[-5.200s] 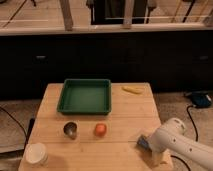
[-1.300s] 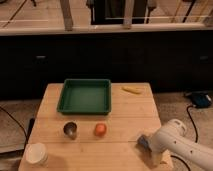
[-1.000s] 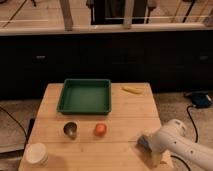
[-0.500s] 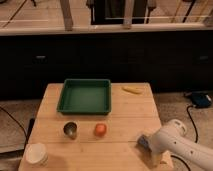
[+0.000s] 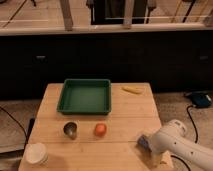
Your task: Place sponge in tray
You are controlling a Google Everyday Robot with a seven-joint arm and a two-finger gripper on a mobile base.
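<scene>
The green tray (image 5: pixel 85 96) sits empty on the far middle of the wooden table (image 5: pixel 55 120). My white arm (image 5: pixel 175 145) reaches in from the lower right. My gripper (image 5: pixel 156 157) is at the table's front right corner, pointing down at the table top. A small blue thing (image 5: pixel 144 141), which seems to be the sponge, shows at the left side of the arm's end and is mostly hidden by it. I cannot tell if the gripper holds it.
A flat yellow piece (image 5: pixel 132 90) lies right of the tray. A metal cup (image 5: pixel 70 130) and an orange-red ball (image 5: pixel 100 130) stand in front of the tray. A white bowl (image 5: pixel 36 153) sits at the front left corner.
The arm's end has shifted only slightly near the front right corner. Nothing else has moved.
</scene>
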